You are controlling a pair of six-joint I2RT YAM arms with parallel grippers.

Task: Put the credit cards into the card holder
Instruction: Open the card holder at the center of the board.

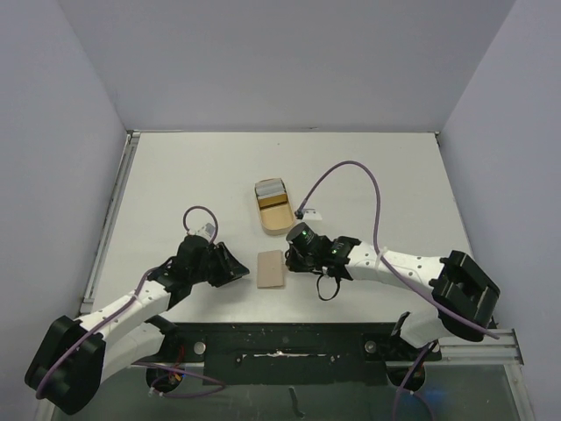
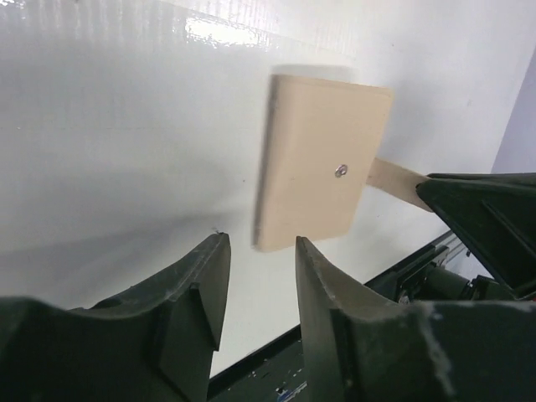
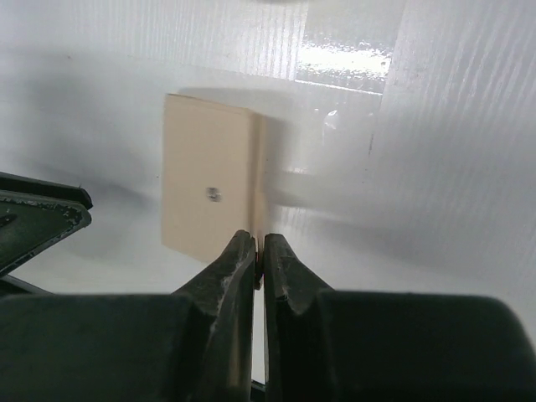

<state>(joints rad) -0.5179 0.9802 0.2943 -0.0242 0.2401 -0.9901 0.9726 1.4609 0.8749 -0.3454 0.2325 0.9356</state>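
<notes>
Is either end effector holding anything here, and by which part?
The right end effector pinches the wallet by its strap tab, at the edge. The left end effector is open, holding nothing.

I see card holder (image 2: 322,163): tan, matt, smooth leather look | snap (image 2: 341,171): shiny metal | surface (image 2: 126,126): white, glossy | left end effector (image 2: 261,251): black matt plastic

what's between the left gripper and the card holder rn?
Nothing: just bare table between the left gripper and the card holder. Clearest in the left wrist view; the top view agrees.
</notes>
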